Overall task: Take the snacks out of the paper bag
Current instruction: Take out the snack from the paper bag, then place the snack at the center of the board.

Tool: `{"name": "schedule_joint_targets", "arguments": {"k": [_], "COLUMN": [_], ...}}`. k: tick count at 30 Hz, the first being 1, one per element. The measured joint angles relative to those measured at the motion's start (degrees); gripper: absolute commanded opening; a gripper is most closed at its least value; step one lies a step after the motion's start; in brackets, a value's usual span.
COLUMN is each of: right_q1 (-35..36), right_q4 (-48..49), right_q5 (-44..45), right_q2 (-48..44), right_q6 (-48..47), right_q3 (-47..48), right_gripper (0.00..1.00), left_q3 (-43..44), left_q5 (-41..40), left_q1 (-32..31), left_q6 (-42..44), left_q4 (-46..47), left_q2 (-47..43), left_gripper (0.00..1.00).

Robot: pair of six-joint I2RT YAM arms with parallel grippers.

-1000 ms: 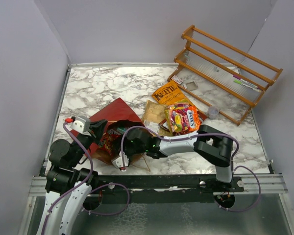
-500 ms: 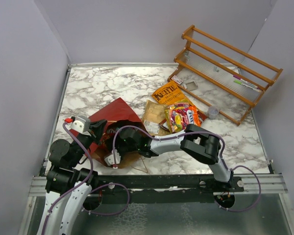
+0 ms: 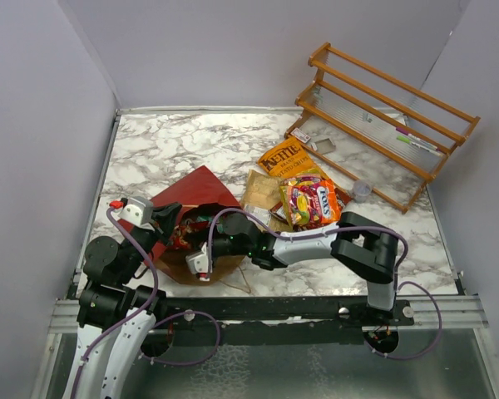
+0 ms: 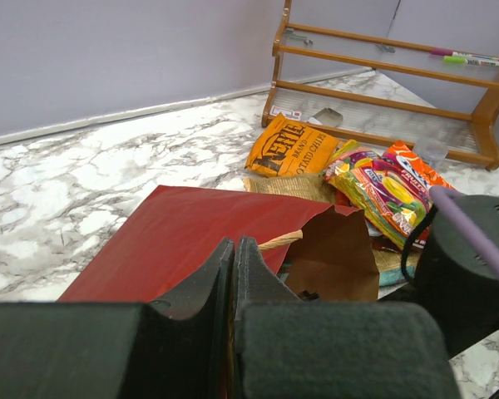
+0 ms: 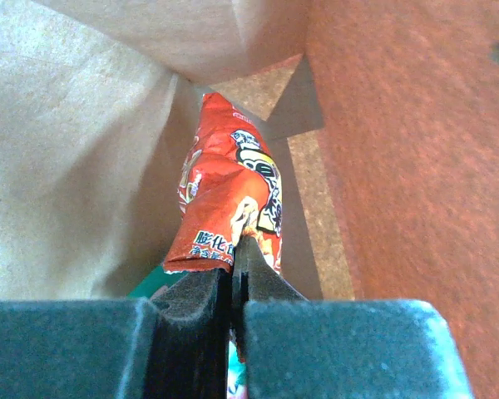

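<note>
The dark red paper bag [image 3: 193, 193] lies on its side with its brown mouth toward the arms. My left gripper [image 3: 168, 219] is shut on the bag's upper rim, beside a string handle [image 4: 280, 241]. My right gripper [image 3: 193, 241] reaches inside the bag and is shut on the bottom edge of a red snack packet [image 5: 229, 187]. A teal packet [image 5: 152, 283] peeks out beneath it. To the right of the bag, on the table, lie the orange Kettle bag [image 3: 284, 156], a tan chip bag [image 3: 261, 191] and a yellow-orange candy pack [image 3: 310, 201].
A wooden slatted rack [image 3: 391, 108] stands tilted at the back right, with pens [image 3: 417, 142] on it and a small grey cup [image 3: 362, 189] in front. Grey walls close in the marble table [image 3: 166, 145] on three sides.
My right gripper's jaws have closed on the red packet inside the bag, after the arm pushed deeper left and eased back a little. The left gripper has kept its hold.
</note>
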Motion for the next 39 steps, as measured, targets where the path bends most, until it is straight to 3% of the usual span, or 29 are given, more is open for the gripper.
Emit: {"name": "schedule_joint_targets", "arguments": {"k": [10,21,26,33,39], "right_q1": [-0.22,-0.39,-0.76,-2.58,-8.00], "right_q4": [4.61,6.38,6.71,12.63,15.12], "right_q5": [-1.03,-3.91,-1.42,11.74,30.80], "right_q2": [-12.63,-43.28,-55.67,-65.46,-58.23], "right_q6": [8.87,18.60,20.37,19.32,20.20], "right_q3": [-13.46,-35.04,-39.60,-39.26,-34.91], "right_gripper": [0.02,0.02,0.02,0.02,0.02], "left_q3": [0.00,0.00,0.00,0.00,0.00], "left_q5": [-0.04,-0.63,-1.51,-1.95,-2.34], "left_q1": [0.04,0.04,0.04,0.04,0.07], "left_q6": [0.02,0.00,-0.02,-0.02,-0.02], "left_q4": [0.00,0.07,0.07,0.07,0.07], "left_q2": [0.00,0.00,0.00,-0.24,-0.37], "left_gripper": [0.00,0.00,0.00,0.00,0.00]}}
